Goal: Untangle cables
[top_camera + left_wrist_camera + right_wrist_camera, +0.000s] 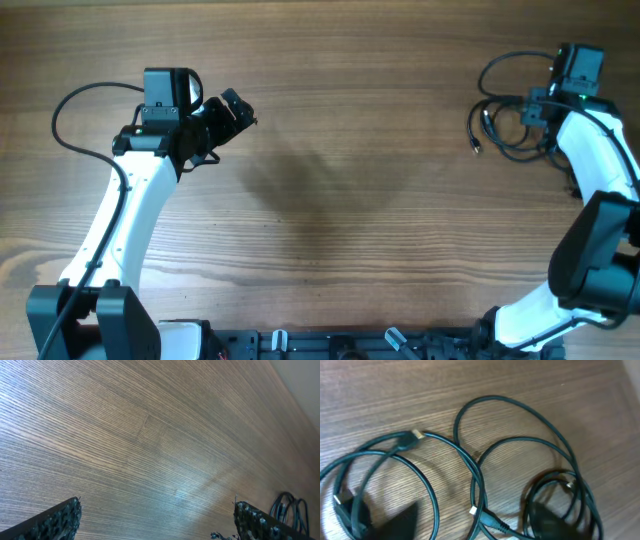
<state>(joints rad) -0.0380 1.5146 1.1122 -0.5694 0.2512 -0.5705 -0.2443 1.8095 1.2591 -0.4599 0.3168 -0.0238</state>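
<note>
Over the far left of the table (330,200) hovers the left gripper (236,108), fingers spread wide, grasping nothing. At the table's far right corner the cables (412,438) lie in loose overlapping loops, the right gripper (470,525) above them, its blurred fingers apparently released.

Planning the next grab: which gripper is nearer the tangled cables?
Right. The right gripper hangs directly over the cables near the table's far right corner; the left gripper is well away, over the left side.
</note>
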